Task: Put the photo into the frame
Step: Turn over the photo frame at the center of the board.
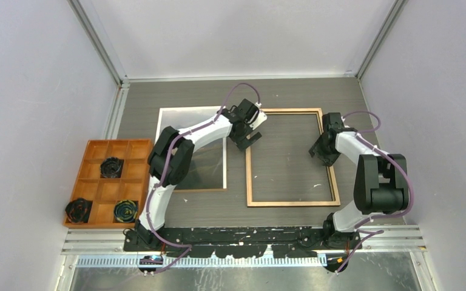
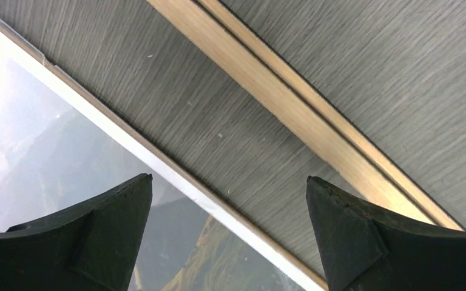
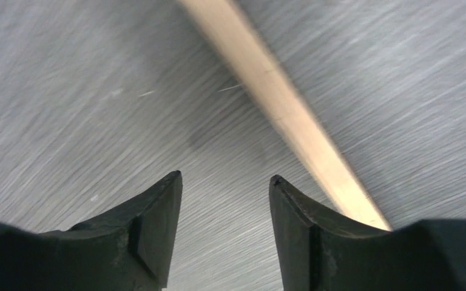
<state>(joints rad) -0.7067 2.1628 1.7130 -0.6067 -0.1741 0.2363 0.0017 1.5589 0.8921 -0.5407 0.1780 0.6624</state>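
Note:
The frame [image 1: 290, 202] lies flat at mid table, its light wood back up, with bare table inside it. The photo [image 1: 209, 163], a dark mountain print with a white border, lies flat to its left, partly under my left arm. My left gripper [image 1: 250, 139] is open and empty over the gap between the photo's right edge and the frame's left rail. The left wrist view shows the photo's edge and bare table between the open tips, and that rail beyond the right tip. My right gripper [image 1: 319, 153] is open and empty just inside the frame's right rail [image 3: 291, 121].
An orange compartment tray [image 1: 135, 150] stands at the left with three dark round parts in its cells. A brown edge [image 2: 176, 167] shows under the photo's border. White walls close in the table on three sides.

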